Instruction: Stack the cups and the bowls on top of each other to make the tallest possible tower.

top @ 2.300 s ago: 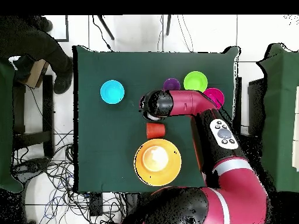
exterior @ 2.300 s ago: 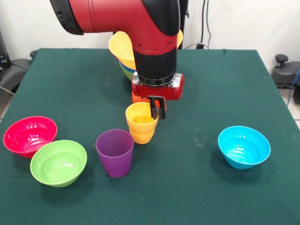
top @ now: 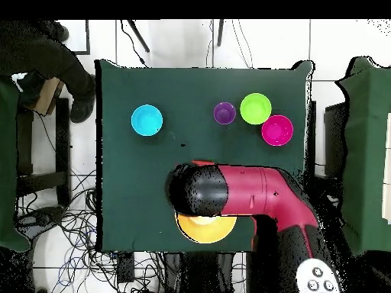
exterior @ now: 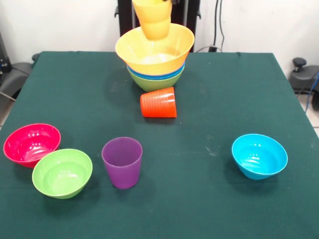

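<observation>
The yellow cup [exterior: 152,20] hangs in the air just above the tower [exterior: 155,50], over the wide orange-yellow bowl [exterior: 164,59]. Only a dark tip of my gripper [exterior: 163,3] shows at the cup's rim at the top edge, shut on it. In the overhead view my arm [top: 200,191] hides the gripper and cup; the orange-yellow bowl [top: 206,233] peeks out below. Blue rims [exterior: 157,75] and a green bowl [exterior: 154,84] lie beneath it. The orange-red cup [exterior: 158,102] lies on its side in front of the tower. The purple cup [exterior: 122,162] stands upright.
A pink-red bowl [exterior: 31,143] and a small green bowl [exterior: 62,172] touch at the near left. A light-blue bowl [exterior: 259,155] sits at the near right. A person [top: 46,53] stands off the table's corner in the overhead view.
My gripper has lifted the yellow cup from the table beside the purple cup, up and back to above the tower. The arm no longer hides the orange-red cup in front.
</observation>
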Action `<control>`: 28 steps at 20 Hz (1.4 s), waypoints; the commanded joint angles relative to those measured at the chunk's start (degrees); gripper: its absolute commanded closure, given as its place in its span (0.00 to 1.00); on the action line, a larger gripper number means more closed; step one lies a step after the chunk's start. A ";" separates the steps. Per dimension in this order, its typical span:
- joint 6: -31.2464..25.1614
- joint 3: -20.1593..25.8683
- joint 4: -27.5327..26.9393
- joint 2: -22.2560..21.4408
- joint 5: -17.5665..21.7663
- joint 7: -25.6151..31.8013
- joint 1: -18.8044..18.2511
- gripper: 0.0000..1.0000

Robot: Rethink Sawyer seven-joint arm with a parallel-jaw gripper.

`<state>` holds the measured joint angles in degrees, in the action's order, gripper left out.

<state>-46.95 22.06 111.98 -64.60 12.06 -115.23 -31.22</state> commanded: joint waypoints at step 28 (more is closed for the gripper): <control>9.90 0.80 10.60 6.35 6.96 2.00 -0.43 1.00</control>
<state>-42.72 22.07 119.14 -65.28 13.56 -115.23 -32.68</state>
